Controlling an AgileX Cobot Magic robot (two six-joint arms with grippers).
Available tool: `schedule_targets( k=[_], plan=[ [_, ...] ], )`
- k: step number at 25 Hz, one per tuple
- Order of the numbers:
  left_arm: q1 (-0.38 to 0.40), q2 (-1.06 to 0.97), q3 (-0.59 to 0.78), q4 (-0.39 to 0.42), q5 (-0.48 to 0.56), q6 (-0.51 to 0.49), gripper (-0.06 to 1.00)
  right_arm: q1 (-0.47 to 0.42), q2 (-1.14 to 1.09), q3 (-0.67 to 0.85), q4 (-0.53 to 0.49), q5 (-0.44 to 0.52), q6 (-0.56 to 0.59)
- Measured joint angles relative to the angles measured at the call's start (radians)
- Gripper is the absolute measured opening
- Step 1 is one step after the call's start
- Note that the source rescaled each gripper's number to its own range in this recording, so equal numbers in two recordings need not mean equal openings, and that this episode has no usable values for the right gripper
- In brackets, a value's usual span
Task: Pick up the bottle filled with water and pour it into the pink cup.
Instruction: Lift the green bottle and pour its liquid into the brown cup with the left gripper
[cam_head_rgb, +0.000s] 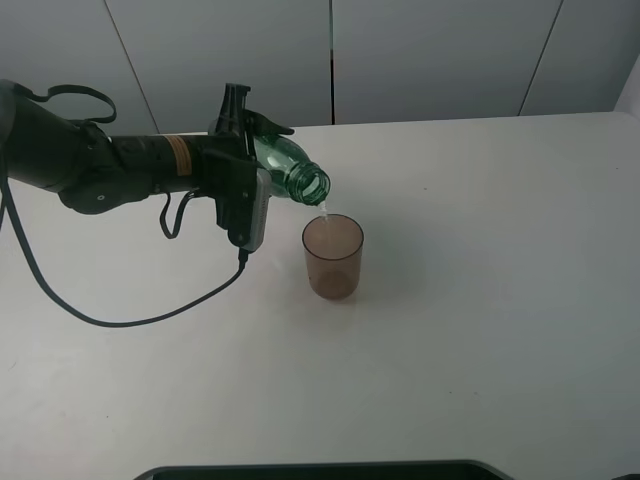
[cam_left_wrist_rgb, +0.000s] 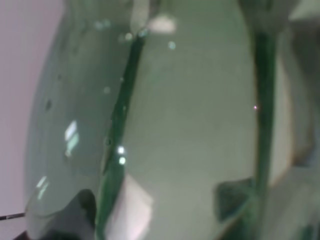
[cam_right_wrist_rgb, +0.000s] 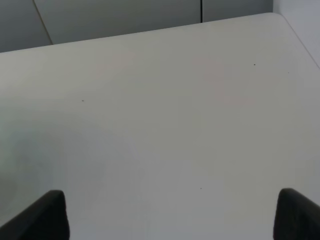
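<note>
The green-tinted bottle (cam_head_rgb: 291, 172) is held tilted, with its open mouth down to the right, just above the pink cup (cam_head_rgb: 333, 260). A thin stream of water (cam_head_rgb: 323, 210) falls from the mouth into the cup. The cup stands upright on the white table (cam_head_rgb: 480, 300) near its middle. My left gripper (cam_head_rgb: 248, 170) is shut on the bottle's body. In the left wrist view the bottle (cam_left_wrist_rgb: 175, 125) fills the frame and hides the fingers. My right gripper (cam_right_wrist_rgb: 170, 215) is open and empty over bare table; it does not show in the exterior high view.
A black cable (cam_head_rgb: 150, 318) loops from the left arm across the table's left side. A dark tray edge (cam_head_rgb: 320, 468) lies at the table's front. Grey wall panels (cam_head_rgb: 400, 60) stand behind the table's far edge.
</note>
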Motion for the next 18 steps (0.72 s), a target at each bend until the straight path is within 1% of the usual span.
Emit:
schedule_targets(
  k=[5,18],
  plan=[
    [0.000,0.000,0.000,-0.011,0.002,0.027,0.00,0.000,0.000,0.000,0.000,0.000,0.000],
    [-0.002,0.000,0.000,-0.013,0.002,0.033,0.00,0.000,0.000,0.000,0.000,0.000,0.000]
  ],
)
